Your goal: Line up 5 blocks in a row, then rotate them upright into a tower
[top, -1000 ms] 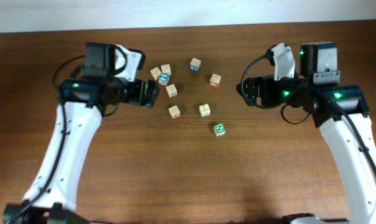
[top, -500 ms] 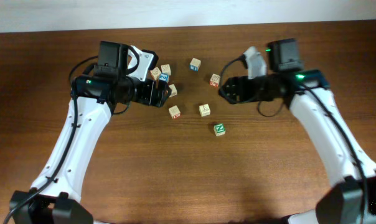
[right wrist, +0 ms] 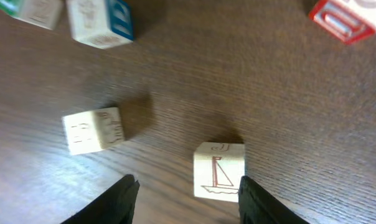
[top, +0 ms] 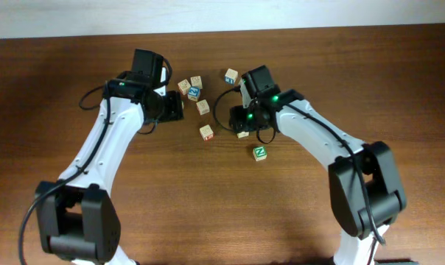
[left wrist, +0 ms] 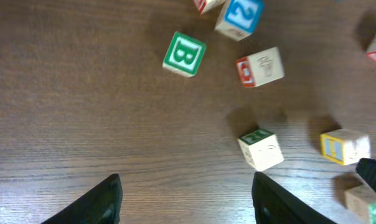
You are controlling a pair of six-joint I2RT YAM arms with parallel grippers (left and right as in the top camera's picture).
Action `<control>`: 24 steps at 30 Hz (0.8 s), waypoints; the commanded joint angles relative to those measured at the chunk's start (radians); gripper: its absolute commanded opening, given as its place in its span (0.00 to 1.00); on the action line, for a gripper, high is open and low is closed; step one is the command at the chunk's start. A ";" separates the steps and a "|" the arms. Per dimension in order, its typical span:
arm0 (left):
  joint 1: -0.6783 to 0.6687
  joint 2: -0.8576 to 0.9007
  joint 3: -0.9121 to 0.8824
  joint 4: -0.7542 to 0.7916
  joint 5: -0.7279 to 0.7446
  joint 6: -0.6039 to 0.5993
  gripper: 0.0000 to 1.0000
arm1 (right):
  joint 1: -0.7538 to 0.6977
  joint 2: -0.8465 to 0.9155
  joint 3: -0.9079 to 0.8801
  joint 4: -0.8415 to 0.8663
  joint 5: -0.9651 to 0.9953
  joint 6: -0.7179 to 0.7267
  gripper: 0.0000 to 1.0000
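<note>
right gripper [right wrist: 187, 190]: jaws stand apart, straddling the sailboat block [right wrist: 219, 171], a cream cube with a boat drawn on its side. it sits hard by the finger at three o'clock, with a gap on its nine o'clock side. a red-faced block [right wrist: 347, 18] lies at one o'clock.

left gripper [left wrist: 185, 193]: jaws wide, only bare table [left wrist: 82, 112] between them. a green-topped block [left wrist: 263, 149] lies at one o'clock, a green b cube [left wrist: 183, 54] at twelve.

overhead, the green n block [top: 260, 152] rests at five o'clock of the right gripper, apart from it.
</note>
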 commanded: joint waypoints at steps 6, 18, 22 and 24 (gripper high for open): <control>0.005 0.024 0.023 -0.009 -0.026 -0.015 0.65 | 0.010 0.064 0.018 0.004 0.133 0.001 0.39; 0.005 0.024 0.023 -0.008 -0.026 -0.015 0.68 | 0.012 0.081 0.018 -0.013 0.005 -0.045 0.39; 0.005 0.024 0.023 -0.008 -0.025 -0.015 0.69 | 0.012 0.081 0.018 -0.022 -0.015 -0.071 0.39; 0.005 0.024 0.023 -0.008 -0.025 -0.015 0.69 | 0.012 0.081 0.018 -0.035 -0.017 -0.066 0.38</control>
